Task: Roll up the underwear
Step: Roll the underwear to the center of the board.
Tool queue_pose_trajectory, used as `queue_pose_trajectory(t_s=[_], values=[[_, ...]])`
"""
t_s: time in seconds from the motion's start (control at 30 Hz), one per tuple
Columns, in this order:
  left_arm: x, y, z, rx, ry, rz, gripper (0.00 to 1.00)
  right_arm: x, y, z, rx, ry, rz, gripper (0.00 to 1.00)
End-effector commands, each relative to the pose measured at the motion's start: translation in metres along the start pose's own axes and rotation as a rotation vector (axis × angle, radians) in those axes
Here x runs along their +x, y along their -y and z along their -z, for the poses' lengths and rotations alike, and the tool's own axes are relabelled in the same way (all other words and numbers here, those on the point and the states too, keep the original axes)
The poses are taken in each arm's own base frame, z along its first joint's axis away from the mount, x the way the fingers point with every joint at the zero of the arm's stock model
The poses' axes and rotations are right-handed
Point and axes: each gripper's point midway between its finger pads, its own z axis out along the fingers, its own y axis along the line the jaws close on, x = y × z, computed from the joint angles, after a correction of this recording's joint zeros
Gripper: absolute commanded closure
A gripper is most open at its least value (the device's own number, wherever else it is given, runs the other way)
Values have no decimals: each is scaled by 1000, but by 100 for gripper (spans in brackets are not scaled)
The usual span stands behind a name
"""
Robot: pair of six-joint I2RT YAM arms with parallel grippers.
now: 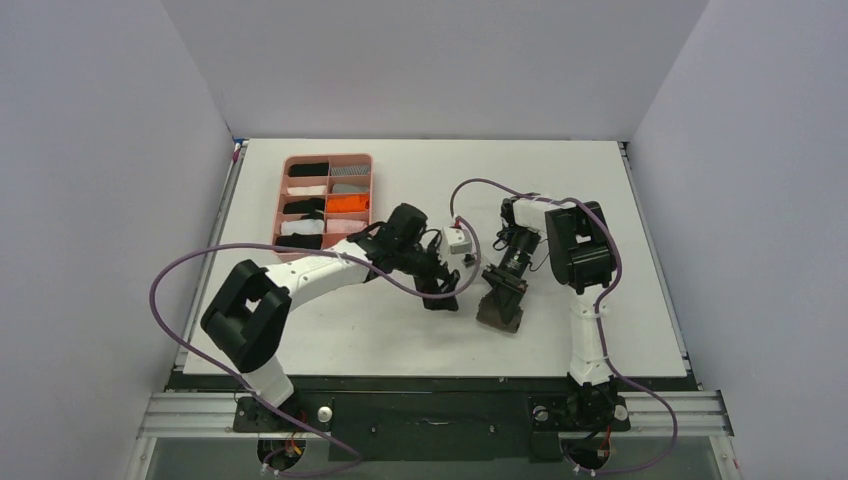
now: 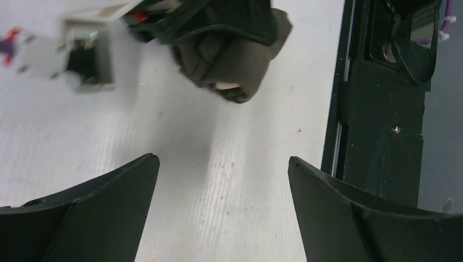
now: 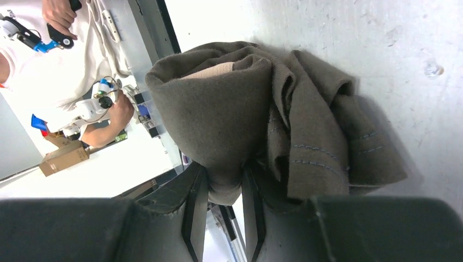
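My right pincer (image 3: 224, 183) is shut narrow on the underwear (image 3: 262, 120), both fingers pinching one fold at the bundle's near end. From that wrist the cloth is a bunched grey-brown roll: a strip of tan waistband peeps from its open end at about 11 o'clock, and looser stitched folds spread toward 3 o'clock on the white table (image 3: 382, 33). From above, the underwear (image 1: 500, 310) sits at roughly 4 o'clock from the table's middle, on the near half, with my right pincer (image 1: 503, 288) reaching down onto it from its 12 o'clock side. I cannot tell whether the bundle rests fully on the table (image 1: 350, 340) or hangs a little off it. My left pincer (image 1: 443, 292) is just beside it at its 9 o'clock, apart from the cloth. From its own wrist my left pincer (image 2: 224, 164) stands wide, with bare table between the fingers (image 2: 114, 191) and nothing in them. The underwear (image 2: 229, 52) lies beyond them at 12 o'clock, dark and lumpy, with my right arm's black fingers gripping its far side. Farther off, at 10 o'clock on the far left of the table, the pink tray (image 1: 287, 190) holds small rolls in its compartments, among them an orange roll (image 1: 348, 203), well apart from both pincers
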Motion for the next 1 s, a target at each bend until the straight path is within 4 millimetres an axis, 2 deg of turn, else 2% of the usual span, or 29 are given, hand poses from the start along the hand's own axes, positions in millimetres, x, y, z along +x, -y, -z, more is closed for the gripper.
queue_pose_trajectory(t_s=[0.0, 0.07, 0.27, 0.5, 0.83, 0.97], values=[[-28, 17, -15, -11, 9, -247, 12, -11, 24, 4, 72, 18, 85, 100], [-31, 25, -27, 5, -3, -305, 10, -11, 25, 4, 73, 16, 85, 100], [-19, 44, -59, 74, -46, -451, 9, -9, 24, 3, 74, 14, 84, 100], [-5, 40, -89, 69, -123, -560, 10, -9, 24, 1, 66, 12, 76, 100], [-11, 32, -103, 44, -159, -620, 10, -8, 25, -1, 73, 3, 72, 100], [-7, 34, -110, 62, -172, -617, 11, -9, 26, -1, 71, 5, 70, 100]])
